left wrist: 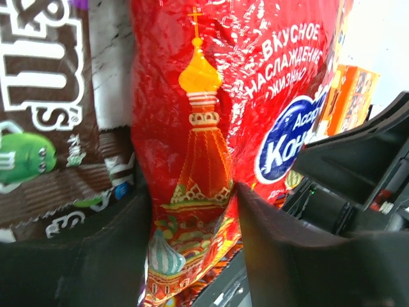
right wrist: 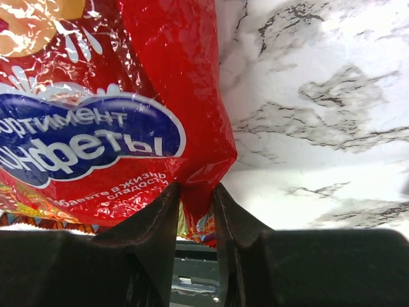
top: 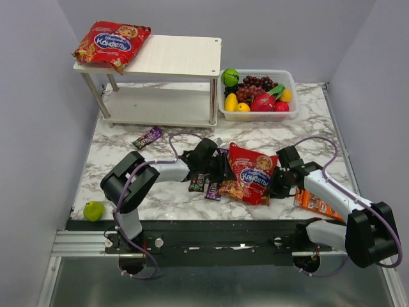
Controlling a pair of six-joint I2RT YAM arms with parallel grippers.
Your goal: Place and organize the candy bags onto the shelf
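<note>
The red candy bag (top: 252, 169) sits mid-table between both arms. Its right edge is pinched tight by the right gripper (right wrist: 197, 192). Its left end is straddled by the left gripper (left wrist: 193, 211), but a firm clench cannot be confirmed. A full pinch is best secured first, then both ends raised level. Open room is offered on the shelf (top: 185, 54) top, right of the other red bag (top: 112, 41). The fruit basket (top: 259, 117) and the shelf's near edge must be cleared.

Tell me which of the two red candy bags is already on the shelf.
The red bag on the shelf's top board, left end; the other red bag lies on the marble table.
</note>
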